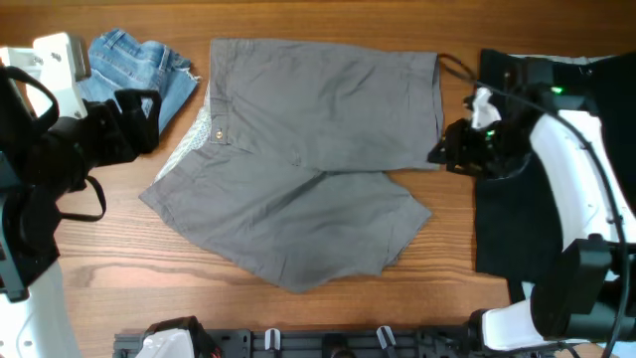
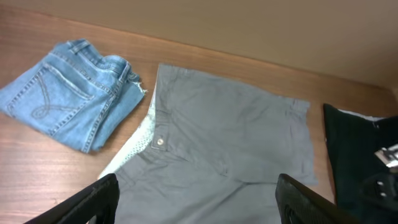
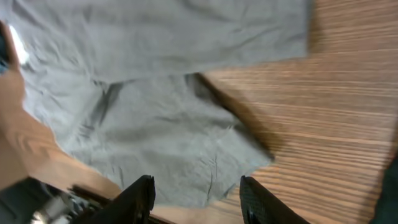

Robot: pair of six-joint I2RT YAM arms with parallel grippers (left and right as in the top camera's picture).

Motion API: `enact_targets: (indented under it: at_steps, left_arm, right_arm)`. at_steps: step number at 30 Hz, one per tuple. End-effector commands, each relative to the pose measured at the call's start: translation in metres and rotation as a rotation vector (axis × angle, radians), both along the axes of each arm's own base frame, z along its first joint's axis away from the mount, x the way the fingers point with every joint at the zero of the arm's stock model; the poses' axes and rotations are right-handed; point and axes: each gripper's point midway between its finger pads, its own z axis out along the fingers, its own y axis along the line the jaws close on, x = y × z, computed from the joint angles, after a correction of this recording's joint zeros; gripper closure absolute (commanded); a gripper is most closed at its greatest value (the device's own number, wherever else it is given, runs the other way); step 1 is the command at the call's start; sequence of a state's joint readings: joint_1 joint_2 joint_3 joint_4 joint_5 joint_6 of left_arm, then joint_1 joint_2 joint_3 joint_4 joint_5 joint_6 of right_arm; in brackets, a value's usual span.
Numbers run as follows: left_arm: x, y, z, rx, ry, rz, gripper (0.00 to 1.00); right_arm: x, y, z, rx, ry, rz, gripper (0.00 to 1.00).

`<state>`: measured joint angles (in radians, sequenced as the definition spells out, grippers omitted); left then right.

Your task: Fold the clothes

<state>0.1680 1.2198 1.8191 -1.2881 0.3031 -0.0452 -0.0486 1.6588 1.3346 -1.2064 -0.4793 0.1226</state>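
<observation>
**Folding hardly begun**

The plain grey woven-cotton shorts [image 1: 308,159] are spread on the brown wooden table [image 1: 99,268], waist towards the left arm, legs splayed and overlapped near the crotch. No finished fold is seen, so all folding is judged outstanding. The left gripper [image 2: 196,190] and right gripper [image 3: 198,196] are parted, with nothing held

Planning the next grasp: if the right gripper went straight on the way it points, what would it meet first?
Probably the grey shorts: the open right gripper points at the nearer leg's hem, nothing between, though depth is unclear.
</observation>
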Motion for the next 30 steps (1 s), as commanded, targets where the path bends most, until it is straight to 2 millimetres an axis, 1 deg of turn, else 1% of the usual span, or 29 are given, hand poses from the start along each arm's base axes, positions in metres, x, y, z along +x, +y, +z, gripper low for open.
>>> enact_targets:
  at_steps: [1, 5, 8, 10, 13, 16, 20, 21, 23, 25, 27, 28, 30]
  left_arm:
    - [-0.009, -0.001, -0.002, 0.015, 0.015, -0.007, 0.20]
    - [-0.011, -0.002, -0.004, 0.013, 0.028, -0.007, 0.18]
    - [-0.010, -0.002, -0.004, 0.013, 0.025, -0.007, 0.18]
    - [-0.010, -0.001, -0.003, 0.014, 0.023, -0.007, 0.17]
    - [-0.009, -0.001, -0.003, 0.014, 0.021, -0.007, 0.16]
    - [-0.009, -0.001, -0.003, 0.014, 0.020, -0.007, 0.16]
    - [-0.009, -0.001, -0.003, 0.014, 0.020, -0.007, 0.16]
    - [-0.009, -0.001, -0.003, 0.014, 0.019, -0.007, 0.16]
    - [-0.009, -0.001, -0.002, 0.015, 0.016, -0.007, 0.16]
    - [-0.008, -0.001, -0.002, 0.015, 0.013, -0.007, 0.16]
    - [-0.008, -0.001, -0.001, 0.016, 0.012, -0.007, 0.16]
    - [-0.008, -0.001, -0.001, 0.016, 0.012, -0.007, 0.16]
    - [-0.008, -0.001, -0.001, 0.016, 0.011, -0.007, 0.16]
  right_arm:
    - [-0.013, 0.017, -0.012, -0.079, 0.008, 0.094, 0.51]
    - [-0.036, 0.058, -0.027, -0.029, -0.008, 0.303, 0.51]
    - [-0.058, 0.079, -0.038, -0.024, 0.018, 0.416, 0.50]
    - [-0.075, 0.094, -0.047, -0.030, 0.037, 0.485, 0.48]
    - [-0.102, 0.113, -0.062, -0.044, 0.068, 0.570, 0.40]
    - [-0.119, 0.120, -0.078, -0.113, 0.150, 0.464, 0.25]
    - [-0.146, 0.119, -0.088, -0.140, 0.291, 0.333, 0.20]
    - [-0.153, 0.118, -0.091, -0.145, 0.327, 0.298, 0.13]
    - [-0.163, 0.114, -0.100, -0.167, 0.392, 0.210, 0.07]
    - [-0.170, 0.109, -0.110, -0.180, 0.421, 0.163, 0.05]
    - [-0.176, 0.110, -0.116, -0.163, 0.440, 0.140, 0.05]
    - [-0.178, 0.113, -0.118, -0.139, 0.442, 0.141, 0.06]
    - [-0.179, 0.121, -0.120, -0.086, 0.443, 0.139, 0.11]
